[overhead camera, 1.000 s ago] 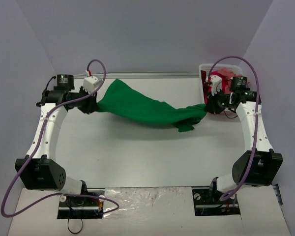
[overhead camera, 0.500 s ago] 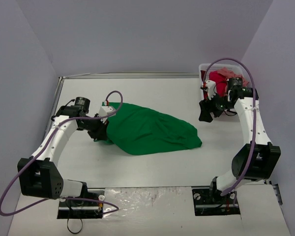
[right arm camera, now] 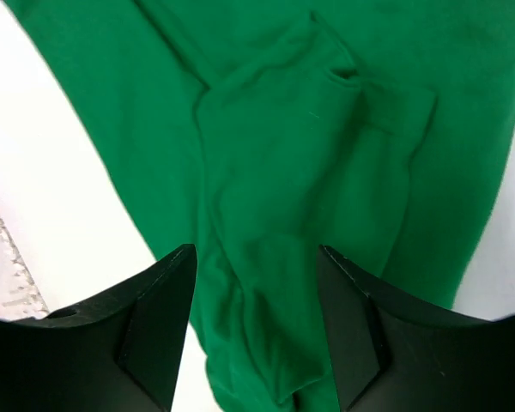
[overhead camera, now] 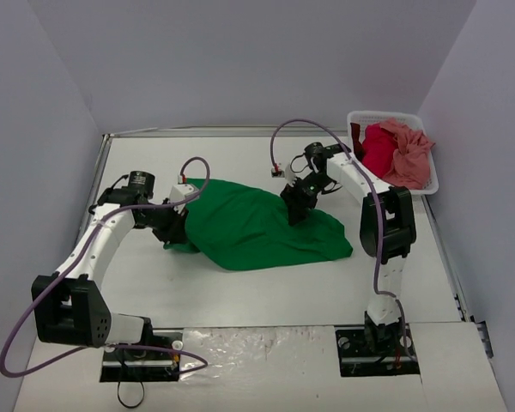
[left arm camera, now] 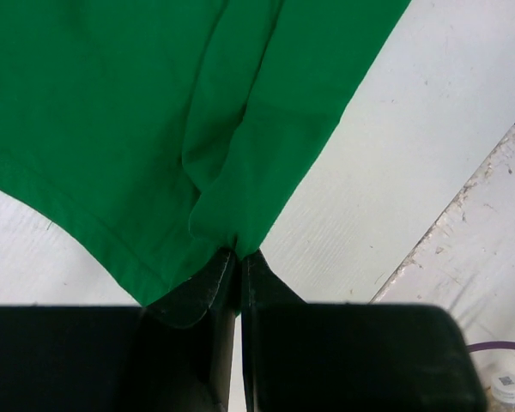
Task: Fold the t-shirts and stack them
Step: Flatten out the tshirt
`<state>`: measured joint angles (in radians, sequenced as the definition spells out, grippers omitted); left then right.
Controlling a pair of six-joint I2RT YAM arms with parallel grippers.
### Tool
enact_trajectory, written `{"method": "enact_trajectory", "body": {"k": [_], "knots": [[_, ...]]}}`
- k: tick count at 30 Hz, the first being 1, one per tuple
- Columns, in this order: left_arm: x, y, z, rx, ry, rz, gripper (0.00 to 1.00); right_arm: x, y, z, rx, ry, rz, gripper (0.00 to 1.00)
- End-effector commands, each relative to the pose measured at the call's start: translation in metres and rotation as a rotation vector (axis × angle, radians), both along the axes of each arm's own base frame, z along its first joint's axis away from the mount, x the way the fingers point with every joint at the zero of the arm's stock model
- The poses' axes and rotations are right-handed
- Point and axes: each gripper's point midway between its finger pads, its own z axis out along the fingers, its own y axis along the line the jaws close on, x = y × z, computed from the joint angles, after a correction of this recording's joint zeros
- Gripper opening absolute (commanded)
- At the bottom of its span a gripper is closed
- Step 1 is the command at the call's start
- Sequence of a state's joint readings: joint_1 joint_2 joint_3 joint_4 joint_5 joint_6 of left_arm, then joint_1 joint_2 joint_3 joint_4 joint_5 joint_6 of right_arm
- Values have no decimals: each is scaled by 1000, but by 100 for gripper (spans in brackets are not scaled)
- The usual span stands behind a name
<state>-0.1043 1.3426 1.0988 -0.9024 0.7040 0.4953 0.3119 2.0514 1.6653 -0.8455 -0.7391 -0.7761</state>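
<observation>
The green shirt (overhead camera: 257, 227) lies crumpled at mid-frame on the table (overhead camera: 240, 292).
The left gripper (left arm camera: 238, 257) is clamped on a fold at the shirt's left edge. The right gripper (right arm camera: 254, 253) hangs over its upper right part, jaws spread wide and holding nothing. The red shirt (overhead camera: 378, 148) and pink shirt (overhead camera: 409, 151) sit in the basket (overhead camera: 386, 115) at upper right.

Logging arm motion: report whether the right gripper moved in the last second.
Yes. The right gripper swung left, away from the white basket, and now hangs open over the green t-shirt.
</observation>
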Motion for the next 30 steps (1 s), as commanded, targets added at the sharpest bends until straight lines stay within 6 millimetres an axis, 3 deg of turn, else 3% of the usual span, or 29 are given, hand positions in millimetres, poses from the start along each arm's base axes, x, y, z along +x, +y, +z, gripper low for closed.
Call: {"method": "enact_trajectory", "body": {"k": [1,7,14,26,29,30], "knots": [[1,0,12,-14,-45,17,2,10,-11,8,-27,-4,-28,53],[2,3,13,-4,-58,38,2,9,-32,14,-44,-50,-42,53],[4,2,12,-9,-57,47,3,-7,-66,0,-91,-21,-77,53],[5,3,13,-6,-61,55,2,-36,-76,-10,-101,7,-70,50],[5,3,14,-7,-68,57,2,-36,-76,-14,-101,13,-76,23],[4,4,14,-6,-68,57,2,-34,-75,-13,-99,11,-80,3]]}}
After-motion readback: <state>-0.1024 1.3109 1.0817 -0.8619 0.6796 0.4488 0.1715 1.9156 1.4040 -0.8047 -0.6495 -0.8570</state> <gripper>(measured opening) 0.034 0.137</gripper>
